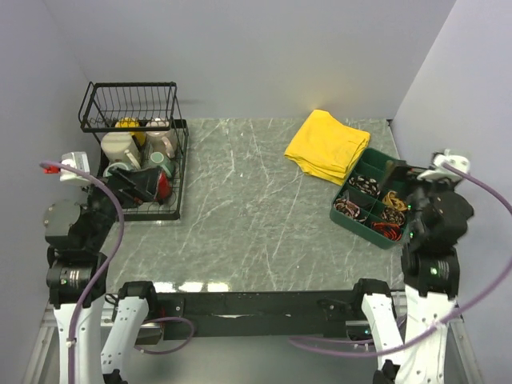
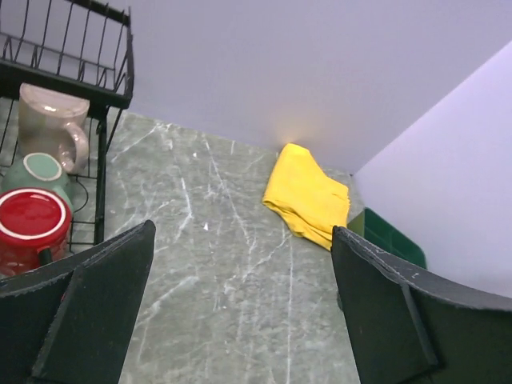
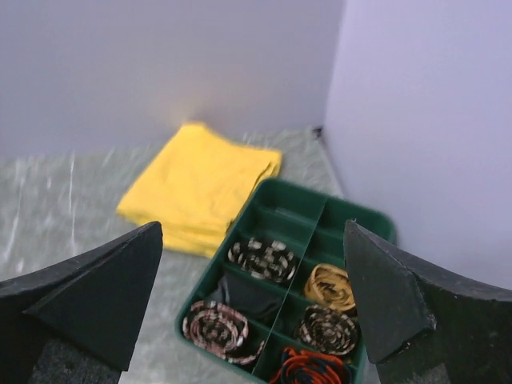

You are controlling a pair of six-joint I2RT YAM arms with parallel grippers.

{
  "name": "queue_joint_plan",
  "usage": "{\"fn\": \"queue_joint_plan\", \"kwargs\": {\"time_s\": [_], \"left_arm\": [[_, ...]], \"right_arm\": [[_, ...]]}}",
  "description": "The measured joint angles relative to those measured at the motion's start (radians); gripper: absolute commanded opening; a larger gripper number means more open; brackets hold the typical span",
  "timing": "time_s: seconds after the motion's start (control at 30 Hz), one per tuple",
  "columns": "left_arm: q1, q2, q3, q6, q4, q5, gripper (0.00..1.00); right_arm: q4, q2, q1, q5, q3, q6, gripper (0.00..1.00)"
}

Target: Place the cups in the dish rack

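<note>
The black wire dish rack stands at the far left, with its raised basket at the back. In it are the cream mug, yellow mug, pinkish-beige mug, grey-green mug, small teal mug and red mug. My left gripper is open and empty at the rack's near end. The left wrist view shows the gripper, the red mug, grey-green mug and pinkish-beige mug. My right gripper is open and empty over the green tray.
A folded yellow cloth lies at the back right and also shows in both wrist views. A green compartment tray with rolled bands sits by the right wall. Walls close in the left, back and right sides.
</note>
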Motion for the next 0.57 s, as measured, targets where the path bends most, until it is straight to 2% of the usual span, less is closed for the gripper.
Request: {"fn": "queue_joint_plan", "kwargs": {"time_s": [0.23,0.57], "left_arm": [[-0.013,0.011,0.126,0.006,-0.116,-0.011,0.96],[-0.042,0.011,0.14,0.032,-0.185,-0.043,0.96]], "right_arm": [[-0.062,-0.05,0.0,0.165,0.102,0.046,1.0],[-0.146,-0.052,0.0,0.183,0.102,0.038,1.0]]}}
